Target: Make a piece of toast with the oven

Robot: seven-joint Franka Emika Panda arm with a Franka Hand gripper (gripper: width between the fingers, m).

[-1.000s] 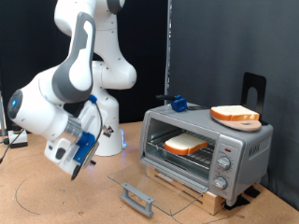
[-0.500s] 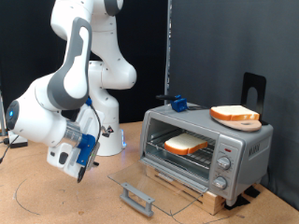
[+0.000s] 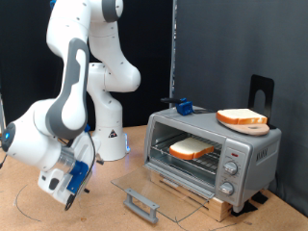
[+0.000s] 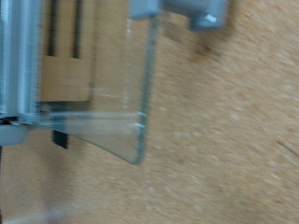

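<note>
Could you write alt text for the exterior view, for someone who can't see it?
A silver toaster oven sits on a wooden table with its glass door folded down open and a piece of toast on the rack inside. A white robot arm's gripper hangs low at the exterior view's left, apart from the oven.

I'm watching the exterior view from in front of the oven (image 3: 214, 149), above its height, set well back. My wrist view looks down, close and blurred, on the oven's open glass door (image 4: 120, 98), which both views share.
</note>
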